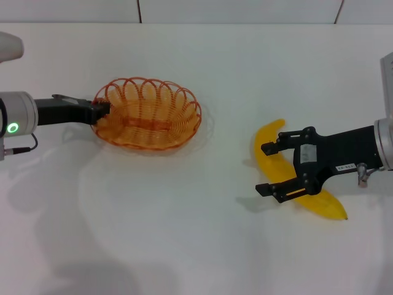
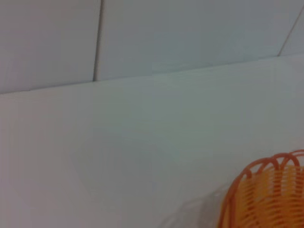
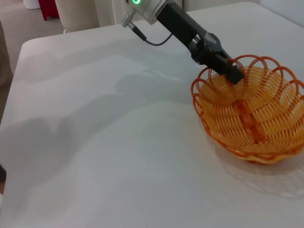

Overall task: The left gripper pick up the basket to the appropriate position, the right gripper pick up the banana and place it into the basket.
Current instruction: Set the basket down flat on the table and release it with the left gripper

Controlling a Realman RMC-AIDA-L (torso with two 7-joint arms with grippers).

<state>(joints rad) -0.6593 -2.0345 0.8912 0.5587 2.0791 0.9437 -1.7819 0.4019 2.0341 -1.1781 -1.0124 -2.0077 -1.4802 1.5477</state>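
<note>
The orange wire basket (image 1: 147,114) sits on the white table left of centre. My left gripper (image 1: 103,111) reaches in from the left and is shut on the basket's left rim; the right wrist view shows this gripper (image 3: 232,72) clamped on the looped rim of the basket (image 3: 251,114). The left wrist view shows only a corner of the basket (image 2: 266,199). The yellow banana (image 1: 270,140) lies on the table at the right. My right gripper (image 1: 264,169) is open, its two fingers spread over the banana's middle, both reaching across it from the right.
The white table (image 1: 196,246) spreads all around, with its far edge against a white panelled wall (image 1: 245,9). The right wrist view shows the table's rounded corner and floor beyond it (image 3: 19,28).
</note>
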